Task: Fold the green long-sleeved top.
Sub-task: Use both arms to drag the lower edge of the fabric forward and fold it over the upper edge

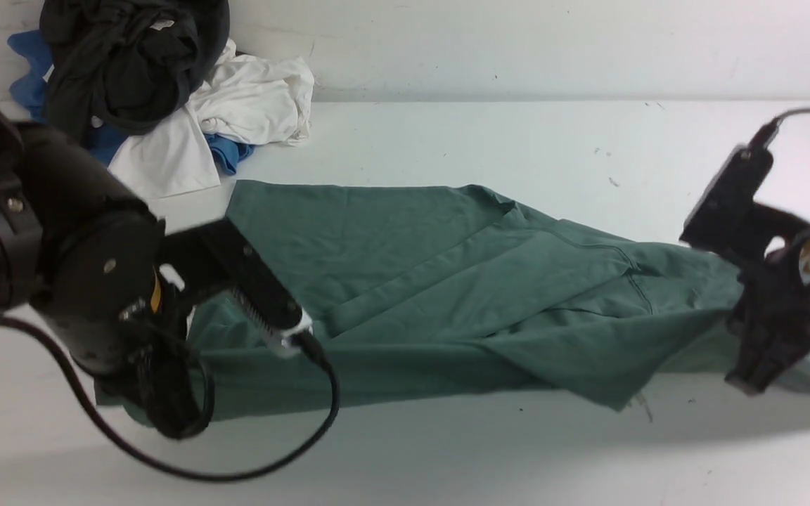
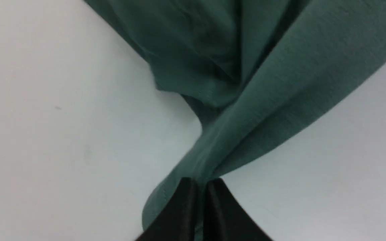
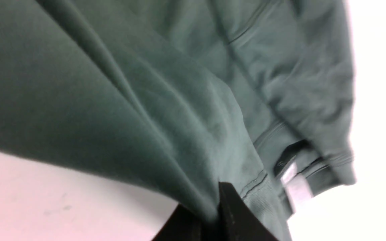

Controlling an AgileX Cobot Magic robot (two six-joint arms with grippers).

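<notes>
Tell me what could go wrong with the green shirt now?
The left pincer and right pincer each pinch only a small bunch of the green top, so it might slip out. Its middle sags with loose flaps, so the fold may land crooked. The clothes pile lies close and could get dragged.

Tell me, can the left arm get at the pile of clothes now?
Probably not yet: the left gripper is shut on the green top, so it must let go first. Nothing else seems to block the pile of clothes.
</notes>
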